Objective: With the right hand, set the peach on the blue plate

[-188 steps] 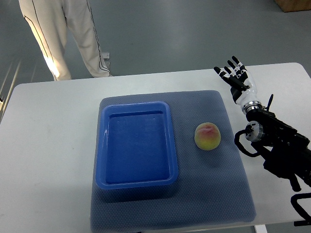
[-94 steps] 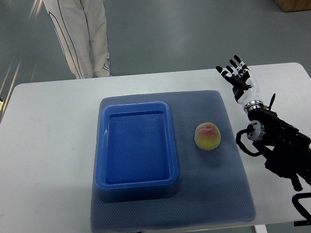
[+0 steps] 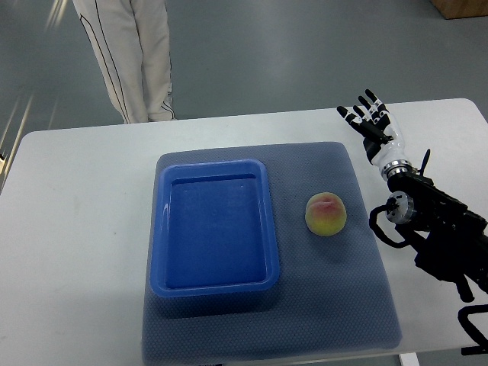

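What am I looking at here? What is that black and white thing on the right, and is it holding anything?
This is a single picture from a camera on the robot itself, looking steeply down at its work table. The black arm coming in from the right edge is the robot's right arm, and it ends in the right hand, a white and black hand with fingers. Those fingers are spread and hold nothing. The left arm is not in the picture.

On the white table lies a grey-blue mat. On the mat stands a blue plate, really a shallow rectangular tray, with nothing in it. To its right sits a peach, apart from both the tray and the hand.

At the top, beyond the table, a person's legs in pale trousers show.
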